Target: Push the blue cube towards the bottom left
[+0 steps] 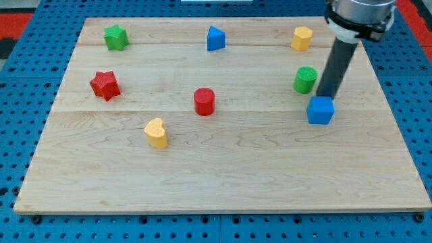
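A straight dark rod (pixel 335 67), round and matte, near black with a faint grey sheen along one side. Above it sits a wider grey metal collar (pixel 358 15) with a white band and a black ring beneath it.

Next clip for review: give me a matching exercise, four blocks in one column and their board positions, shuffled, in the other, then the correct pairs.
Blocks:
1. blue cube
2. green star
3. yellow heart
4. red cylinder

Places:
A. the view's top left corner area
B. near the board's middle
C. the view's right, just below my tip
D. below and left of the red cylinder

Pairs: 1-C, 2-A, 3-D, 4-B
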`<state>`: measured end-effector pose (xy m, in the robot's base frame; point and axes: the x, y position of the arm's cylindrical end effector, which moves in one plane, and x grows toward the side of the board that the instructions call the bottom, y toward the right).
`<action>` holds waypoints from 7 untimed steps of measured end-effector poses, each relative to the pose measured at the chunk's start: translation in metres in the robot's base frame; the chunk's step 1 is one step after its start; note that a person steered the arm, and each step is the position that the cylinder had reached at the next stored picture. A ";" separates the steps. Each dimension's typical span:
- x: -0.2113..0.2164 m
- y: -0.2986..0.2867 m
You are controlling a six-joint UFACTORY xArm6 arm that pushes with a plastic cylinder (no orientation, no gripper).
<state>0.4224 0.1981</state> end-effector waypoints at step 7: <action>0.102 -0.110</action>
